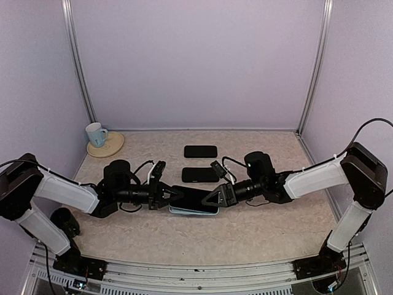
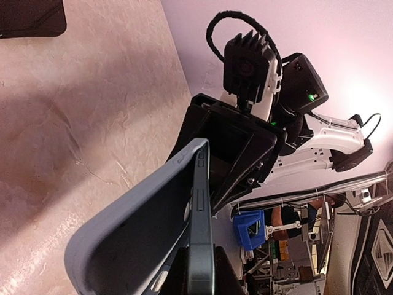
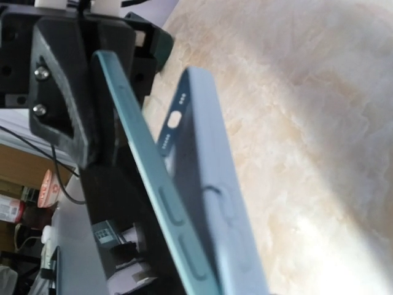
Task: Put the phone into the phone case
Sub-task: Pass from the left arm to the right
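- Lilac walls (image 1: 196,61) are shown enclosing a beige marbled tabletop (image 1: 258,233), with both arms reaching inward from the near edge.
- A phone (image 1: 195,198) with a dark face and a teal rim is seen at mid-table, lying lengthwise between the two grippers.
- A grey-blue phone case (image 1: 184,211) is seen directly beneath the phone, its pale edge showing along the near side.
- In the wrist views, phone and case are seen to meet at the end nearest the right gripper (image 1: 214,198) and to spread apart towards the left gripper (image 1: 174,198). The phone is thus only partly seated.
- The left gripper is closed tight on the left end of the phone, with one black finger pressed flat against its face.
- The right gripper is placed around the opposite end of phone and case. Whether its jaws have clamped cannot be told.
- The case is held clear of the tabletop.
- Two dark slabs (image 1: 201,151) are laid flat behind the grippers, one behind the other.
- A pale mug (image 1: 94,133) is set upright on a round coaster (image 1: 113,146) in the far left corner.
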You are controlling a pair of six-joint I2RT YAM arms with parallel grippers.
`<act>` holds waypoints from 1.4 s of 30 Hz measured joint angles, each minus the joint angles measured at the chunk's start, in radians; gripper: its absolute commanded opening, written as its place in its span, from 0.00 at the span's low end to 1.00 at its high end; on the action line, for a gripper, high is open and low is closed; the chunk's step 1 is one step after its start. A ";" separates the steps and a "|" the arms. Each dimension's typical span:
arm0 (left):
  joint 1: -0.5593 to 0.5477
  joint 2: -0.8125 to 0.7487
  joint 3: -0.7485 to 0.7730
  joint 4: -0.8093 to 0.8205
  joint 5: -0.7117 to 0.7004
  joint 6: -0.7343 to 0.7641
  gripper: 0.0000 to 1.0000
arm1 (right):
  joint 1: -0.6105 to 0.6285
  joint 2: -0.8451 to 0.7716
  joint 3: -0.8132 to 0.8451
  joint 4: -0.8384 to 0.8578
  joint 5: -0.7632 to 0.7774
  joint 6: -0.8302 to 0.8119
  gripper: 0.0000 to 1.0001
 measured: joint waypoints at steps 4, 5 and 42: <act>0.000 0.000 0.000 0.003 0.006 0.019 0.00 | -0.007 0.002 -0.003 0.018 -0.026 0.020 0.30; 0.000 -0.002 0.000 0.003 0.009 0.024 0.00 | -0.008 0.002 -0.004 0.023 -0.034 0.027 0.28; 0.033 -0.101 -0.019 -0.087 0.015 0.090 0.22 | -0.007 0.003 -0.006 0.148 -0.121 0.051 0.00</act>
